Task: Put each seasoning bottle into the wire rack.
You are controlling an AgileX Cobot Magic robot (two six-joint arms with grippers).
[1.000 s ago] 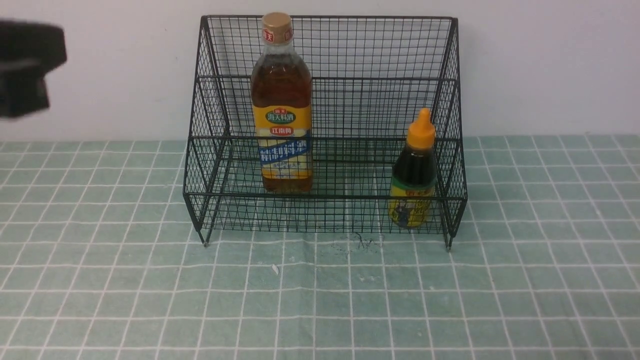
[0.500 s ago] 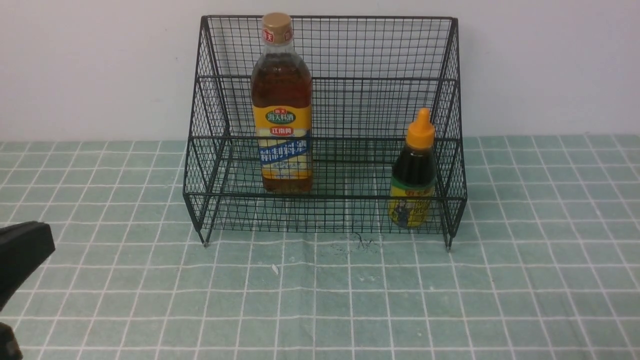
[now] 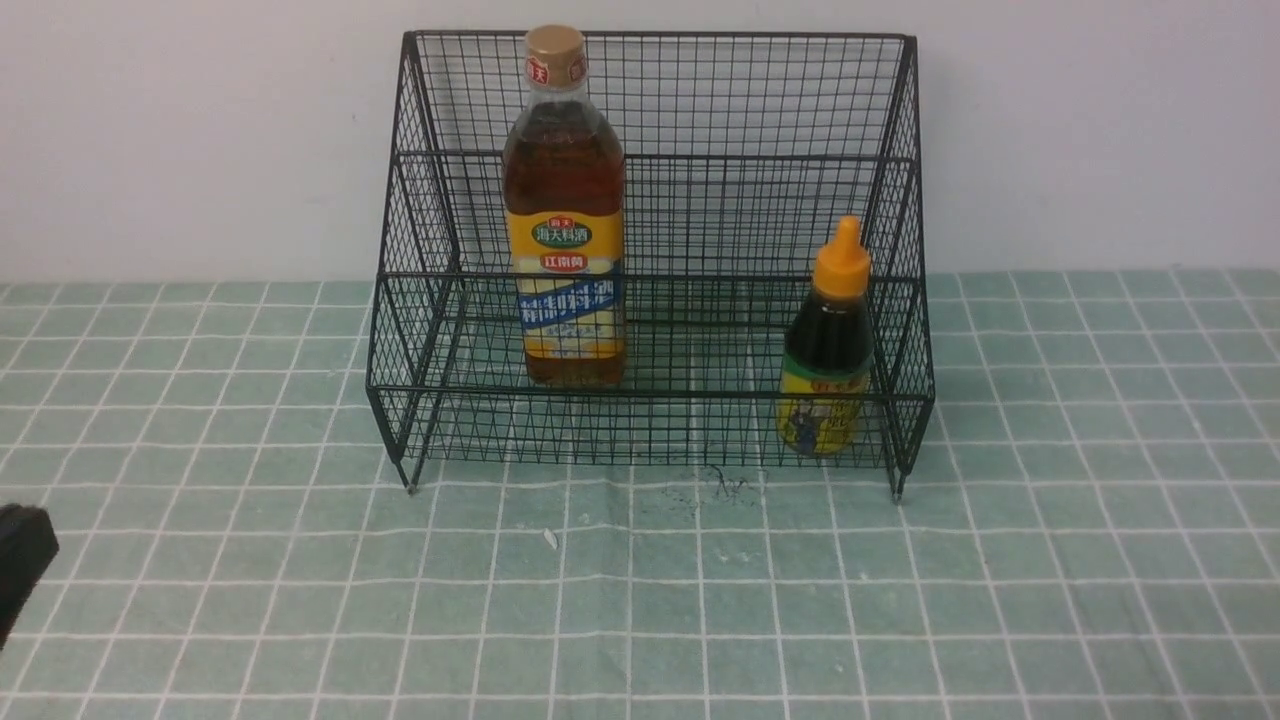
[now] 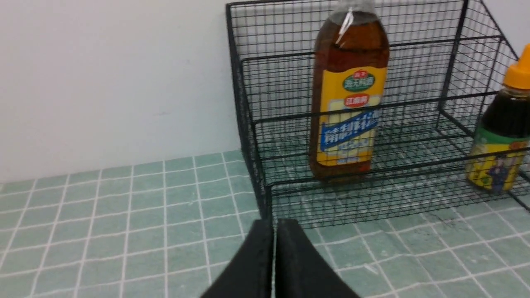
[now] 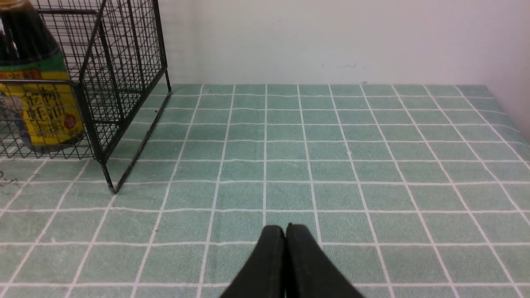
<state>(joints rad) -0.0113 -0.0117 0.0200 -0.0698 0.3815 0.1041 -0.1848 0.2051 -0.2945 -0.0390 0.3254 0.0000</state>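
Observation:
The black wire rack point(image 3: 650, 100) stands against the back wall. The tall amber bottle point(image 3: 565, 215) with gold cap stands upright in its lower tier, left of middle. The small dark bottle point(image 3: 828, 345) with orange cap stands upright at the right end of the same tier. Both also show in the left wrist view, the tall bottle point(image 4: 350, 95) and the small one point(image 4: 503, 136). My left gripper point(image 4: 275, 225) is shut and empty, well above the cloth in front of the rack's left corner; part of its arm shows at the front view's left edge point(image 3: 20, 560). My right gripper point(image 5: 285, 230) is shut and empty, right of the rack point(image 5: 124, 62).
A green checked cloth point(image 3: 640, 600) covers the table. A white wall runs behind the rack. A small white speck point(image 3: 549, 538) and dark marks point(image 3: 725, 483) lie on the cloth in front of the rack.
My left arm dropped from high at the left edge to low at the left edge and drew further out of the front view. The bottles and rack have not moved.

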